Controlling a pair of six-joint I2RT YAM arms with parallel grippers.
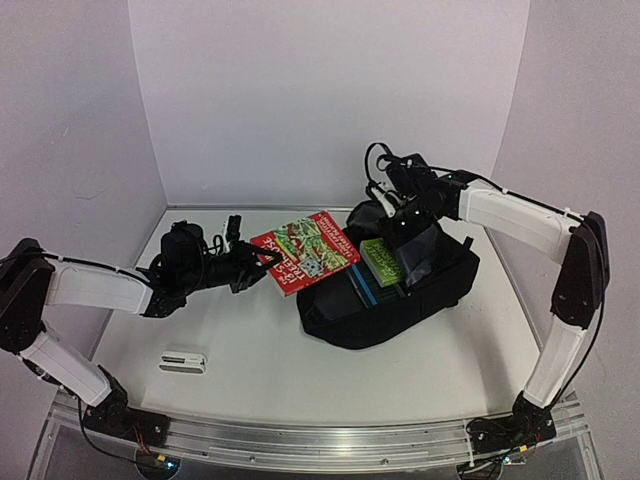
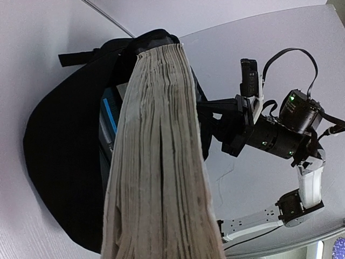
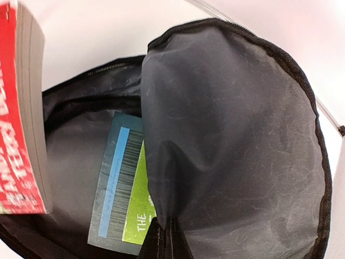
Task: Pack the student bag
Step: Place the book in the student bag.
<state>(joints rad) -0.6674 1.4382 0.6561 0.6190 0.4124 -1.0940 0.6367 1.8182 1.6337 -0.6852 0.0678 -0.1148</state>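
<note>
The black student bag point(image 1: 400, 305) lies open at the table's middle right. My right gripper point(image 1: 405, 222) is shut on the bag's grey inner flap point(image 3: 232, 135) and holds it lifted. Inside lie a dark book with a blue stripe point(image 3: 116, 183) and a green book point(image 3: 139, 208); both also show from above point(image 1: 380, 262). My left gripper point(image 1: 262, 262) is shut on a thick red-covered book point(image 1: 305, 250), held in the air at the bag's left edge. Its page edges point(image 2: 159, 162) fill the left wrist view, and its red cover point(image 3: 16, 124) shows at the left of the right wrist view.
A small white oblong object point(image 1: 183, 359) lies on the table at the front left. White walls close the back and sides. The right arm point(image 2: 280, 135) shows beyond the book in the left wrist view.
</note>
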